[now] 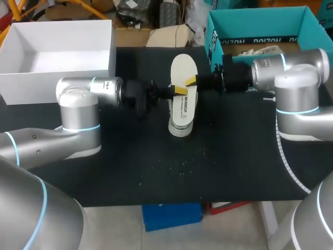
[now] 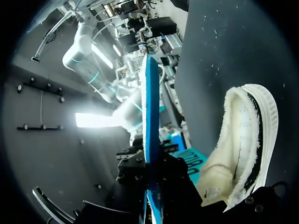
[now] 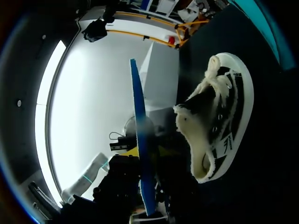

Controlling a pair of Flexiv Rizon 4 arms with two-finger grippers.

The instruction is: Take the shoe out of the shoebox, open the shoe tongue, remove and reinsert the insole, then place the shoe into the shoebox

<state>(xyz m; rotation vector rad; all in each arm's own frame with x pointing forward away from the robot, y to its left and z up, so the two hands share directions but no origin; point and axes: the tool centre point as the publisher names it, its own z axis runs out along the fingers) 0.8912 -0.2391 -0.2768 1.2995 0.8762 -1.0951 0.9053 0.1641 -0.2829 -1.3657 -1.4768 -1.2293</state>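
Stage: the insole (image 1: pixel 183 67) is out of the shoe (image 1: pixel 180 128) and held in the air; by judgement, reinsertion comes next.
Insole: flat, pale face up, directly above the shoe and apart from it (both wrist views show it edge-on, with a blue underside).
Shoe: on the dark worktop (image 1: pixel 156 166), lying beneath the insole with only its heel end showing in the head view.
Left gripper (image 1: pixel 178 90): pinched on the insole's edge from the left side.
Right gripper (image 1: pixel 191 80): clamped on the opposite edge, further towards the far end.
Boxes: teal box (image 1: pixel 250 39) at the far right (likely the shoebox), white box (image 1: pixel 62 78) at the far left; both are well apart from the shoe.
Risk 1: the insole may buckle or twist if the two arms do not move together.
Risk 2: nothing holds the shoe, so a push from the insole could slide or roll it.
Risk 3: the insole could catch on the tongue or collar and fold instead of seating flat.
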